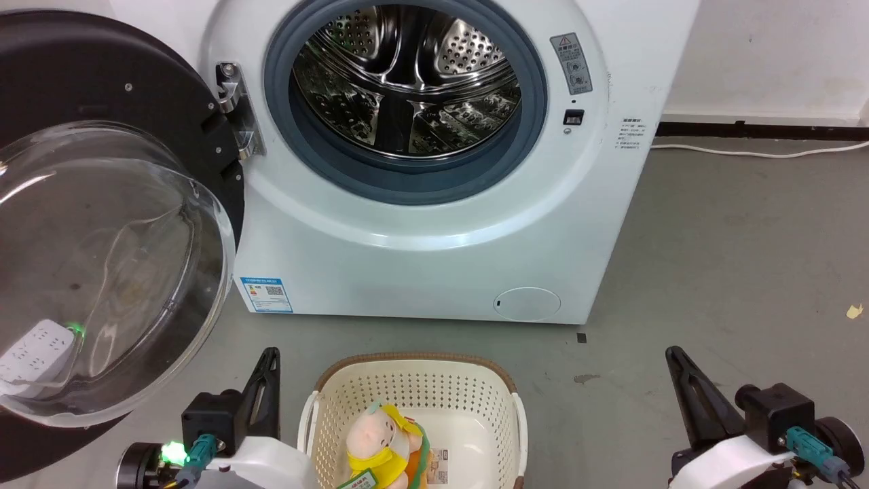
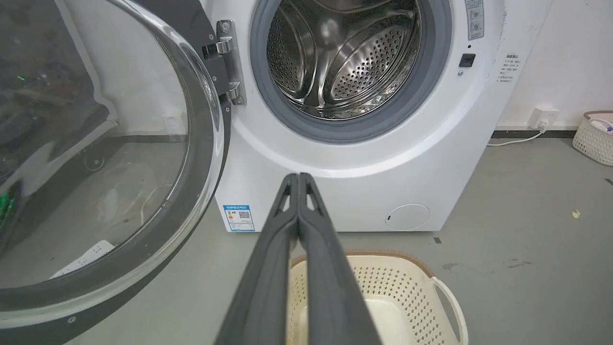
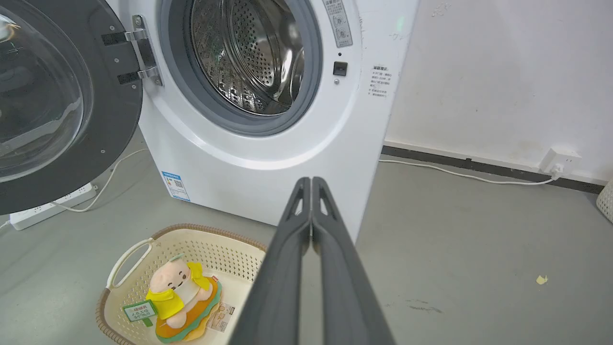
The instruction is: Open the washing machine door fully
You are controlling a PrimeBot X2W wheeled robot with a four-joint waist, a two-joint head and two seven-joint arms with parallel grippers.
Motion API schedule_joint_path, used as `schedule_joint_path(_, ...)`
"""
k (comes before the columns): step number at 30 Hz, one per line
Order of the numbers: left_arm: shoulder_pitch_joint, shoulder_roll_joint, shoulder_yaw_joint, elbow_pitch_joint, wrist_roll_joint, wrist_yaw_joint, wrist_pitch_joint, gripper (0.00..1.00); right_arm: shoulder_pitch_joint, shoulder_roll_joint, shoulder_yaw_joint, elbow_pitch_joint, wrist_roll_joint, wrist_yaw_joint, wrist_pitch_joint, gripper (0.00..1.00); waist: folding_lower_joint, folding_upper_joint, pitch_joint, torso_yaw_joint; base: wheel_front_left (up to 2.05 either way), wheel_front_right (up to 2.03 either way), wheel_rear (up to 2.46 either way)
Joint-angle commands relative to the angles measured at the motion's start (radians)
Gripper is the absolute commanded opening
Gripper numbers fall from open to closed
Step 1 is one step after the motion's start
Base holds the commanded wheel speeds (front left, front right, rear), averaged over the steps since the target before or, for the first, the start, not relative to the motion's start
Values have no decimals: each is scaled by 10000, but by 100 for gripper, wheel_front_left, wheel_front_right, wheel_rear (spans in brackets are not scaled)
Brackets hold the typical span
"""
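Count: 1 washing machine (image 1: 421, 272), 1 washing machine door (image 1: 115, 258), 2 grippers, 2 baskets, 1 plush toy (image 1: 380, 438), 1 power strip (image 1: 37, 346), 1 wall socket (image 3: 558, 160).

Door is swung wide on its hinge at the left of the opening and fills the left side of the head view. The steel drum and grey-blue ring are fully exposed. The blue label sits at the machine's lower left corner.

Left gripper (image 1: 271, 353) is at lower left and right gripper (image 1: 672, 353) at lower right. Both have their fingers pressed together, hold nothing and are clear of the door and machine.

Front basket (image 1: 414, 360) is at bottom centre, between the grippers, with the toy inside.

Left wrist view adds a second basket (image 2: 594, 139) at the right edge, by the wall. The toy is hidden behind that gripper's fingers.

Right wrist view adds the power strip in the open on the floor under the door at left, its white lead, and the socket with a cable along the baseboard.

Surface is a grey concrete floor (image 1: 747, 272), scuffed, with a few scraps. The wall (image 3: 503, 72) is white with a dark baseboard.
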Motion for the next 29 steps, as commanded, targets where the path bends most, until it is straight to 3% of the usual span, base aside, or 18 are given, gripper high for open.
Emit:
schedule_joint_path(1, -127, -5, 44, -79, 94, -47, 58, 0, -182, 46, 27, -65, -59, 6, 66, 0, 0, 0, -1, -2, 0, 0, 0)
schedule_joint_path(29, -162, -24, 294, -300, 383, -57, 473, 0, -305, 55, 89, -105, -258, 8, 482, 0, 0, 0, -12, -30, 0, 0, 0)
